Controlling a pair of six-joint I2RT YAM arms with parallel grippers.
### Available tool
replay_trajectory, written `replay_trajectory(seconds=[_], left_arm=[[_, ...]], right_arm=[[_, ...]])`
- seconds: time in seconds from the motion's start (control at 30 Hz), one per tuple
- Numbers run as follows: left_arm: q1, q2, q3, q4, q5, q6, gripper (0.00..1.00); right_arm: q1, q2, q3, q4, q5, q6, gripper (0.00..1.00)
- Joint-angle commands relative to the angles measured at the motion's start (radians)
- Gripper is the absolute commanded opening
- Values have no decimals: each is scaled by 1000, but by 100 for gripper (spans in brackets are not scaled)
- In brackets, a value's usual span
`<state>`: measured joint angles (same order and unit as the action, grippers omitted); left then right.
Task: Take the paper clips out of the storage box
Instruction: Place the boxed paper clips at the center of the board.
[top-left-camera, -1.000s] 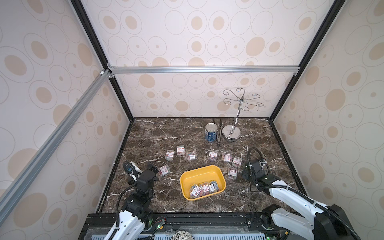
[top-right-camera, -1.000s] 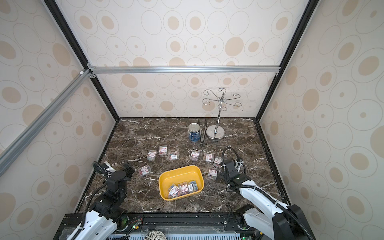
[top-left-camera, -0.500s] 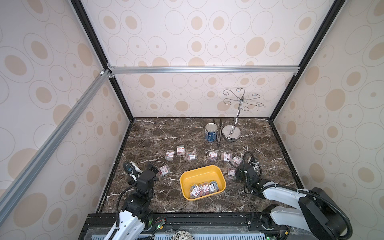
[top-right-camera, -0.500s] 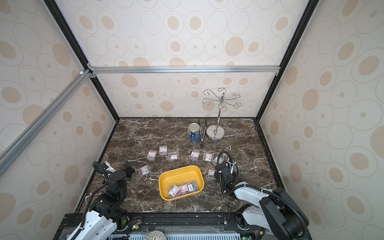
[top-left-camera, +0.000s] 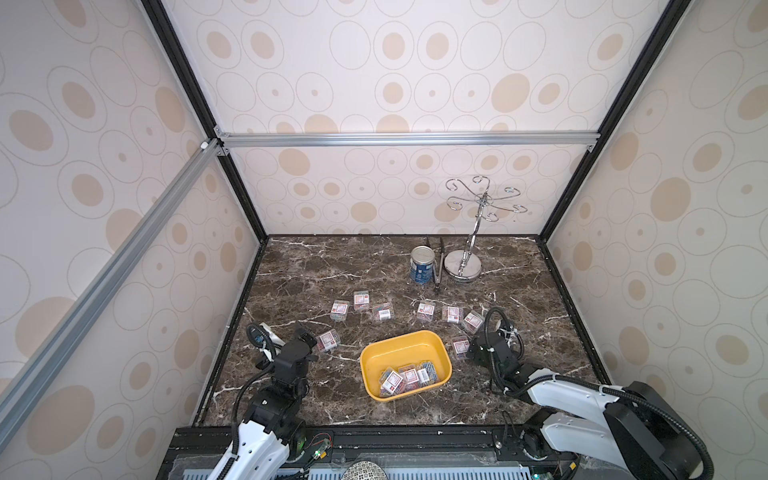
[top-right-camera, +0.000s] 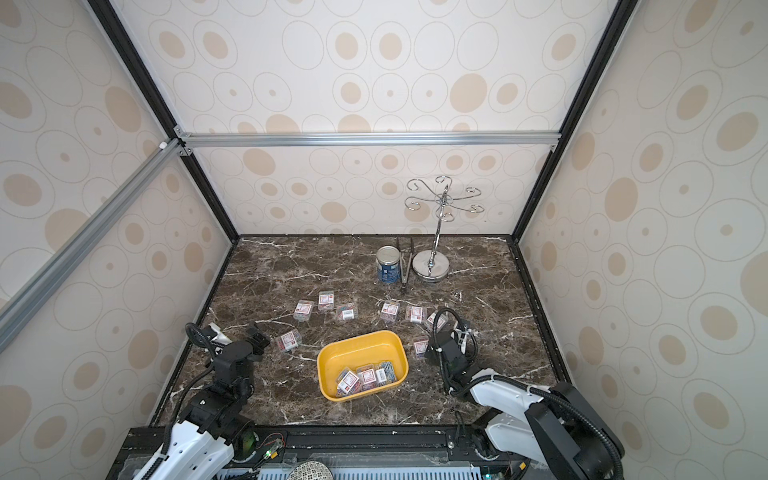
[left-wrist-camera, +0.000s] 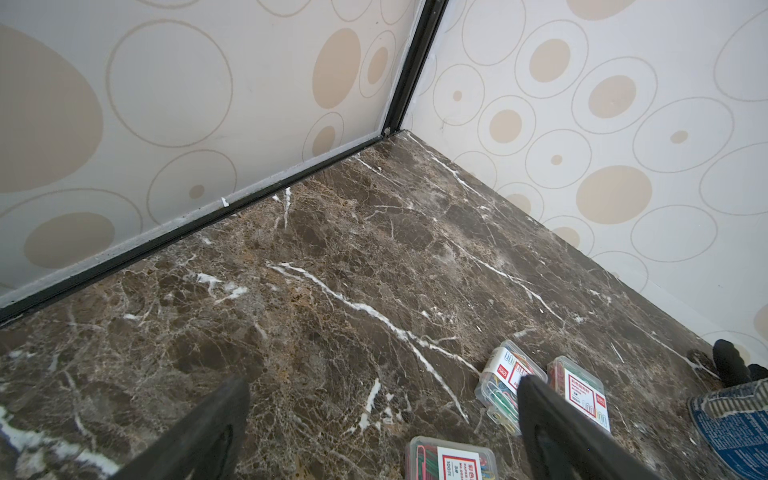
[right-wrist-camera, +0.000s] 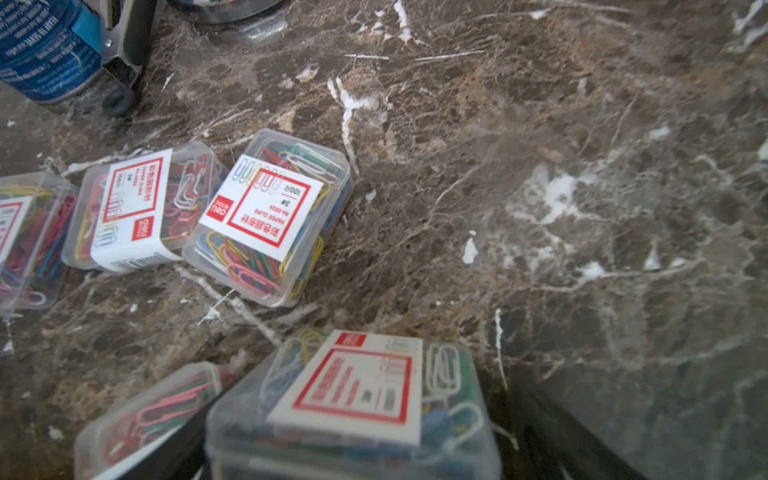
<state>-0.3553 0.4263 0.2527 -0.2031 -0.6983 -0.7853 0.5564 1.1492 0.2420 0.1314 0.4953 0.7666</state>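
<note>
The left claw (top-left-camera: 305, 338) hangs spread wide over the table (top-left-camera: 332, 266), gripping nothing. One case of paper clips (top-left-camera: 328, 340) lies just beside its tips, and three more sit further out ahead. To its right, between both claws, sits the yellow storage box (top-left-camera: 399, 340), with a few cases (top-left-camera: 409, 376) inside. The right claw (top-left-camera: 471, 352) stands parted around another case (right-wrist-camera: 353, 407) resting on the table, with a sliver of gap at one finger. Three cases lie just beyond it.

nr clip case (right-wrist-camera: 353, 407) blurred, tin can (left-wrist-camera: 731, 424) cropped
</note>
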Motion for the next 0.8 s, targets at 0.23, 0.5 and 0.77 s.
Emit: replay_trajectory(seconds=[0.23,0.5,0.77], left_arm=[[6,-3,2,-7,-17,2,100],[6,-4,0,-7,-18,3,100],[5,-3,0,-1,-13,7,100]], right_arm=[[6,-262,44,-254,-17,14,97],[6,-409,107,-377,-54,-14,96],[67,-361,180,-261,-244,-127,91]])
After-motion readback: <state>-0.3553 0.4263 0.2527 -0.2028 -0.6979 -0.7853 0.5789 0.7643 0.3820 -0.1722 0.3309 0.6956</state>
